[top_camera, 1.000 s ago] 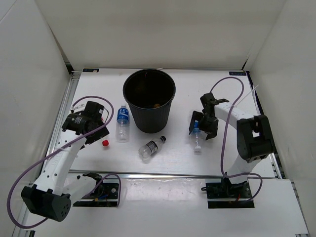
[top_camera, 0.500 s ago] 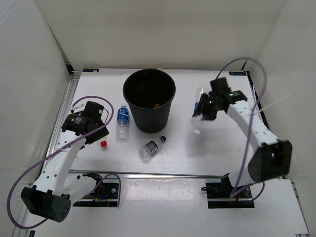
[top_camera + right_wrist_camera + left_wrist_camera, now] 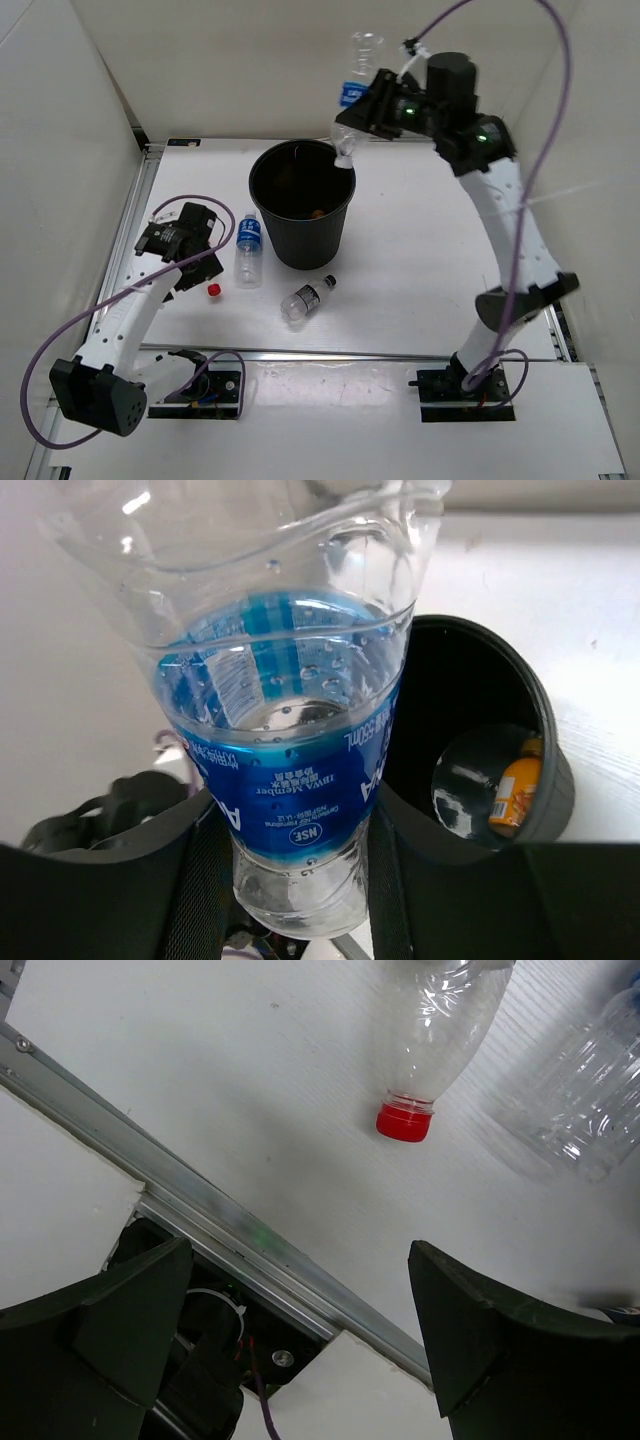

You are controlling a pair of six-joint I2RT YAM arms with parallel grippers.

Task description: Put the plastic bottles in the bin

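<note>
Overhead, shows the right gripper (image 3: 368, 108) high up at the far side, clamped on a clear blue-label bottle (image 3: 349, 95). Holds that bottle tilted in the air, its lower end overlapping the far right rim of the bin (image 3: 300, 245). Places the bin upright on the table (image 3: 420, 280), between the two arms and toward the far side, with an orange bottle (image 3: 316, 212) lying on its floor. Puts a second blue-label bottle (image 3: 248, 246) flat on the table just left of the bin, and a dark-label bottle (image 3: 305, 298) on its side just near of the bin. Finds the left gripper (image 3: 203, 268) low over the table at the left, with a red cap (image 3: 213, 290) just beside it. Cannot tell from up here whether a bottle goes with that cap.

From the left wrist, shows both fingers (image 3: 110, 1330) spread wide with nothing between them, above bare table and the metal rail (image 3: 200, 1210). Catches a clear red-capped bottle (image 3: 440, 1020) lying ahead of the fingers, cap toward the rail. Adds a blurred ribbed bottle (image 3: 585, 1110) to its right, apart from it.

From the right wrist, fills most of the frame with the blue-label bottle, pinched between dark pads (image 3: 205, 890) on both sides. Looks down past it into the bin at the right, with the orange bottle lying inside against the wall.
</note>
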